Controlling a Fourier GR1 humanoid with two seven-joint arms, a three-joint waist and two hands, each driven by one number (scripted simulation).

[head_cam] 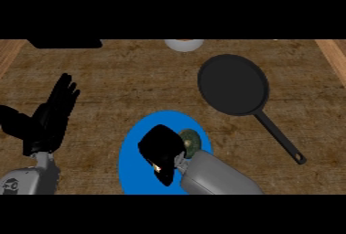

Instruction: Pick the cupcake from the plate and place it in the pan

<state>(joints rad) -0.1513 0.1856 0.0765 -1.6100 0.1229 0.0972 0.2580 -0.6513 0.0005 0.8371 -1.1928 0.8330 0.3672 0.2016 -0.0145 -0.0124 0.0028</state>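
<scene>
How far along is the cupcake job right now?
Early. The right robot hand is over the blue plate, beside the cupcake, which sits on the plate; whether it is gripped is hidden. The pan holds nothing. The left robot hand rests open at left. Lifting, carrying and placing remain.

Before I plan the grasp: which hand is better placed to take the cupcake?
The right hand: it is already over the blue plate, beside the cupcake. The left hand rests open at the left, off the plate.
</scene>
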